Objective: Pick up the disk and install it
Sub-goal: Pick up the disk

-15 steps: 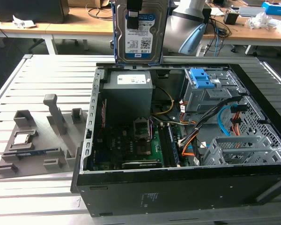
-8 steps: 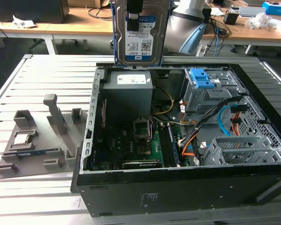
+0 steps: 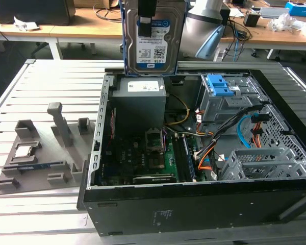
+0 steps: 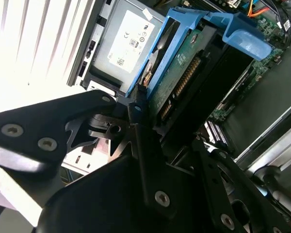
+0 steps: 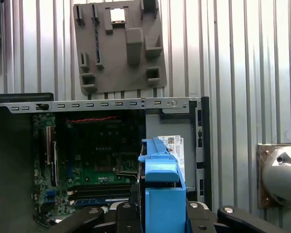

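On the slatted aluminium table (image 3: pixel 20 87), near the exterior view's left edge: a grey moulded fixture plate (image 3: pixel 41 163) carrying a small square silver chip (image 3: pixel 23 149). Just beside it, an open black computer case (image 3: pixel 194 214).

Inside the case:
- At the far wall, a grey power supply (image 3: pixel 139 99), directly beneath the disk and apart from it.
- Next to that, toward the exterior view's right, a grey metal cage (image 3: pixel 214 104) with a bright blue latch (image 3: pixel 220 86).
- Across the floor, a green motherboard (image 3: pixel 143 158).
- Black, orange and blue cables (image 3: pixel 234 125), running down to a second grey cage (image 3: pixel 260 163) at the near right corner.

Upright above the case's far edge: the disk (image 3: pixel 154 38), clamped at its top by the gripper (image 3: pixel 147 18), jaws closed on it. Silver metal body, blue plastic frame along the edges. In the second wrist view, a green circuit-board face (image 4: pixel 184 73) with a connector row. On the side toward the exterior camera, a white-and-blue label with barcodes and fine print.
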`<control>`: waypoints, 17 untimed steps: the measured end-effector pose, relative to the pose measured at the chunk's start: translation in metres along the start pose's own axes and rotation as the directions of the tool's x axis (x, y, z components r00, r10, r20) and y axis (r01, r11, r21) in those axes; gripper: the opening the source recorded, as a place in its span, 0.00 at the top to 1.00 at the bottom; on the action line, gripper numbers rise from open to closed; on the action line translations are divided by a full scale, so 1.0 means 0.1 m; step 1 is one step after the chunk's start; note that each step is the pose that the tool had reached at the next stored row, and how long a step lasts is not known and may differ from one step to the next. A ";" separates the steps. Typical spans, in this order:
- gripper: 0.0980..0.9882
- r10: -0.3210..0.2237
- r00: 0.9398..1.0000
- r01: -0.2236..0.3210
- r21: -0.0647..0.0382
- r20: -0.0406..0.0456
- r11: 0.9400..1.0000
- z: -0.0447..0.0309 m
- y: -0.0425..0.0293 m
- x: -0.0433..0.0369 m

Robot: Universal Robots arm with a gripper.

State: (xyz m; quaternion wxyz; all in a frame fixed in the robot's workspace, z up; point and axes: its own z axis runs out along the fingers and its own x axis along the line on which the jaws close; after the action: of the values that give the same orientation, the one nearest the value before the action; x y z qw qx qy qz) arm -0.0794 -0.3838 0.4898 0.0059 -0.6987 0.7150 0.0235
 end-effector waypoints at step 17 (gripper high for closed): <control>0.70 0.000 1.000 0.000 0.000 0.000 1.000 -0.009 -0.008 0.242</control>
State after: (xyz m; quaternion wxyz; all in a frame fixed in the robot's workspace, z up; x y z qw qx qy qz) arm -0.0792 -0.4080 0.4896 0.0059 -0.6987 0.7150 0.0235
